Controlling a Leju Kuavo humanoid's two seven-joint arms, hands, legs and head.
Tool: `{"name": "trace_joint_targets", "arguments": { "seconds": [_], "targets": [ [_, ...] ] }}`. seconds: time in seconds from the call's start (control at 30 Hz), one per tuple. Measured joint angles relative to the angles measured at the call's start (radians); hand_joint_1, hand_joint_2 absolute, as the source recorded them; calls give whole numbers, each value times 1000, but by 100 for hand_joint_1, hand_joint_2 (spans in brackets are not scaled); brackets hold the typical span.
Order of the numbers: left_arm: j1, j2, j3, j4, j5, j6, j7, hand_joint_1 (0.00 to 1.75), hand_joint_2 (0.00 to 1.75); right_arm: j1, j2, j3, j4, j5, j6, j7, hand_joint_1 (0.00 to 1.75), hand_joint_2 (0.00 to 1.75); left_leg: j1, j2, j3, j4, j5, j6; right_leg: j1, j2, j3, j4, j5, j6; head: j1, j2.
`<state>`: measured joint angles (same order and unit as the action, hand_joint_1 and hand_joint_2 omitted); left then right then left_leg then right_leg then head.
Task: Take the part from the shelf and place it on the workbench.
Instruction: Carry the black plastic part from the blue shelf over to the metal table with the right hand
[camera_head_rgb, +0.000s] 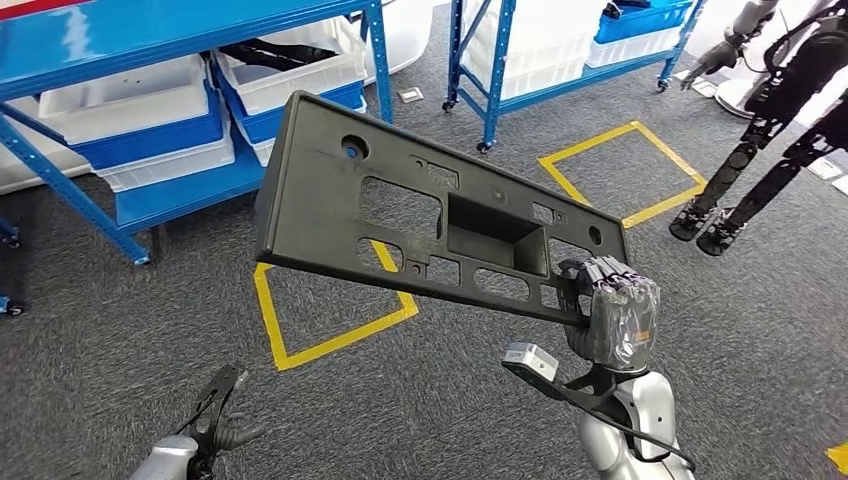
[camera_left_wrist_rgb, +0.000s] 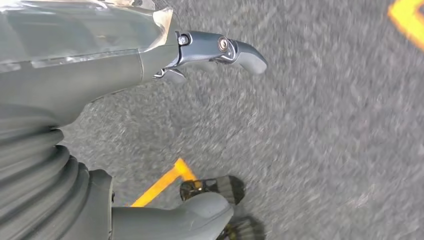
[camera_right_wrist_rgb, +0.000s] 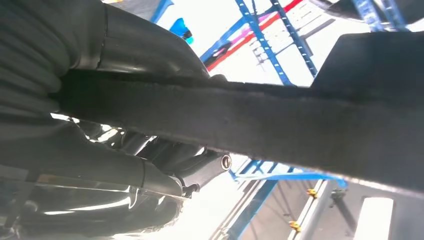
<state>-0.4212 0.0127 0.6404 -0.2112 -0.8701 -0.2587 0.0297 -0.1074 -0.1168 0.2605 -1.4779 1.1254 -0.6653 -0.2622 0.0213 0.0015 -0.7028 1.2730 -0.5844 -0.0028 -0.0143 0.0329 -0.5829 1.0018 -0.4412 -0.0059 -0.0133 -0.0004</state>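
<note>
Blue shelf (camera_head_rgb: 180, 190) with white bins (camera_head_rgb: 140, 95) stands beyond the part (camera_head_rgb: 400, 215), which my right hand (camera_head_rgb: 612, 315) grips by one end above grey floor (camera_head_rgb: 100, 330), while my left hand (camera_left_wrist_rgb: 100, 75) hangs open.

Grey carpet floor (camera_head_rgb: 120, 330), yellow tape squares (camera_head_rgb: 330, 340), blue shelving (camera_head_rgb: 180, 190).

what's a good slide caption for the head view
Right hand holds a long black plastic part by one end above grey carpet, blue shelves behind.
</note>
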Motion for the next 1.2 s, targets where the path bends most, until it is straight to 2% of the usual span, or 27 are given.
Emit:
{"name": "trace_joint_targets", "arguments": {
  "seconds": [0.03, 0.07, 0.1, 0.17, 0.2, 0.23, 0.3, 0.33, 0.37, 0.43, 0.5, 0.53, 0.57, 0.6, 0.63, 0.67, 0.73, 0.8, 0.83, 0.9, 0.97, 1.0, 1.03, 1.07, 1.1, 1.13, 1.2],
  "targets": [
    [1, -2, -2, 0, -1, -8, 8, 0, 175, 3, 3, 2, 0, 3, 0, 3, 175, 175, 0, -2, -10, 22, 1, 3, 3, 13, -2, 1, 2, -2, 0, 0],
    [2, -5, -3, 0, 0, -13, 12, 0, 175, 5, 5, 4, 1, 8, 1, 8, 175, 175, -1, -5, -1, 5, 20, 8, 6, 26, -2, 1, 3, -4, 0, 0],
    [2, -6, -3, 0, 2, -16, 15, 0, 175, 5, 6, 6, 2, 14, 3, 12, 175, 175, -1, -13, 27, -50, 54, 15, 8, 39, -2, 2, 4, -4, 0, 0],
    [3, -8, -3, 0, 7, -20, 20, 0, 175, 2, 8, 13, 7, 36, 13, 26, 175, 175, 0, -62, 94, -183, 109, 31, 10, 62, -5, 4, 6, -2, 3, 0],
    [5, -9, -2, 0, 9, -18, 22, 0, 175, 0, 10, 18, 11, 48, 21, 34, 175, 175, -1, -83, 115, -226, 121, 36, 9, 72, -9, 6, 8, 2, 3, 0],
    [7, -10, -2, 1, 10, -16, 23, 0, 175, -2, 11, 22, 16, 59, 30, 40, 175, 175, -2, -97, 122, -245, 122, 40, 6, 83, -15, 6, 11, 7, 2, 0],
    [9, -15, -2, 1, 10, -11, 25, 0, 175, -2, 13, 28, 24, 71, 41, 47, 175, 175, -5, -80, 124, -256, 126, 41, 3, 100, -27, 4, 18, 20, -3, 0],
    [10, -18, -1, 1, 11, -9, 24, 0, 175, -2, 13, 30, 28, 77, 44, 50, 175, 175, -4, -68, 126, -264, 131, 43, 4, 87, -35, 10, 17, 24, -4, 0],
    [10, -21, -1, 0, 12, -10, 24, 0, 175, -4, 13, 32, 32, 86, 51, 52, 175, 175, -2, -54, 129, -273, 137, 45, 7, 62, -50, 30, 6, 26, -1, 0],
    [17, -22, -1, 0, 18, -14, 18, 0, 175, -12, 13, 37, 41, 113, 74, 63, 175, 175, -2, -24, 131, -283, 144, 50, 7, 1, -103, 130, -42, 25, 6, 0],
    [31, -19, -1, 0, 25, -20, 6, 0, 175, -18, 14, 46, 56, 145, 103, 78, 175, 175, -4, 7, 129, -283, 145, 51, 1, -19, -164, 259, -90, 31, 10, 0],
    [38, -18, 0, 0, 28, -22, 1, 0, 175, -20, 15, 51, 66, 161, 115, 84, 175, 175, -3, 22, 128, -283, 144, 51, -3, -22, -176, 289, -97, 38, 10, 0],
    [45, -16, 0, 0, 32, -22, -4, 0, 175, -23, 15, 55, 77, 178, 126, 91, 175, 175, -3, 35, 127, -283, 144, 50, -7, -26, -166, 278, -89, 48, 12, 0],
    [50, -16, 0, 0, 35, -22, -8, 0, 175, -29, 15, 59, 89, 194, 134, 97, 175, 175, -2, 48, 127, -283, 144, 48, -12, -34, -135, 227, -69, 58, 12, 0],
    [54, -15, 1, 0, 38, -22, -11, 0, 175, -37, 16, 63, 101, 207, 141, 102, 175, 175, -2, 58, 128, -281, 143, 44, -15, -53, -90, 149, -44, 68, 12, 0],
    [58, -13, 2, 0, 40, -21, -13, 0, 175, -47, 16, 67, 112, 218, 145, 107, 175, 175, -4, 68, 127, -278, 141, 38, -15, -77, -48, 77, -24, 71, 13, 0],
    [62, -9, 3, 0, 43, -20, -18, 0, 175, -64, 19, 73, 131, 229, 148, 114, 175, 175, -9, 84, 127, -274, 138, 25, -9, -102, -6, 0, -3, 64, 11, 0],
    [67, -8, 3, 0, 43, -19, -20, 0, 175, -73, 20, 77, 145, 231, 149, 117, 175, 175, -9, 100, 128, -274, 138, 14, -5, -84, -10, -5, 1, 51, 8, 0],
    [69, -8, 3, 0, 43, -19, -20, 0, 175, -75, 21, 78, 151, 232, 149, 118, 175, 175, -5, 97, 128, -271, 133, 9, -9, -74, -11, -5, 4, 45, 7, 0],
    [73, -7, 3, 0, 45, -19, -20, 0, 175, -82, 22, 80, 160, 236, 150, 119, 175, 175, 2, 58, 108, -224, 94, 1, -17, -54, -12, -8, 10, 29, 5, 0],
    [80, -5, 5, 0, 49, -16, -21, 0, 175, -92, 25, 83, 171, 245, 153, 123, 175, 175, 4, 9, 53, -97, 22, 0, -15, -33, -14, -8, 14, 18, 2, 0],
    [85, -4, 7, 0, 51, -13, -21, 0, 175, -98, 27, 86, 184, 253, 152, 127, 175, 175, 4, -1, 22, -28, -7, 0, -12, -21, -15, -8, 15, 15, 1, 0],
    [91, -3, 10, 0, 53, -9, -21, 0, 175, -107, 27, 89, 202, 260, 148, 133, 175, 175, 4, -4, 1, 17, -19, 1, -10, -8, -15, -8, 16, 14, 1, 0],
    [97, -4, 13, 0, 54, -5, -21, 0, 175, -118, 26, 93, 227, 268, 139, 142, 175, 175, 4, -5, -3, 25, -11, 3, -9, 5, -16, -7, 16, 14, 0, 0],
    [102, -4, 16, 0, 57, -1, -21, 0, 175, -135, 25, 97, 263, 277, 123, 153, 175, 175, 5, -8, 14, -9, 15, 5, -10, 18, -16, -6, 17, 14, -1, 0],
    [104, -4, 18, 0, 59, 3, -21, 0, 175, -156, 23, 103, 306, 284, 100, 165, 175, 175, 7, -17, 44, -71, 50, 8, -11, 31, -16, -4, 18, 16, -2, 0],
    [105, -4, 20, 0, 61, 8, -21, 0, 175, -211, 18, 118, 405, 290, 45, 185, 175, 175, 10, -61, 107, -197, 100, 10, -8, 54, -22, 3, 20, 22, -1, 0]
  ]
}}
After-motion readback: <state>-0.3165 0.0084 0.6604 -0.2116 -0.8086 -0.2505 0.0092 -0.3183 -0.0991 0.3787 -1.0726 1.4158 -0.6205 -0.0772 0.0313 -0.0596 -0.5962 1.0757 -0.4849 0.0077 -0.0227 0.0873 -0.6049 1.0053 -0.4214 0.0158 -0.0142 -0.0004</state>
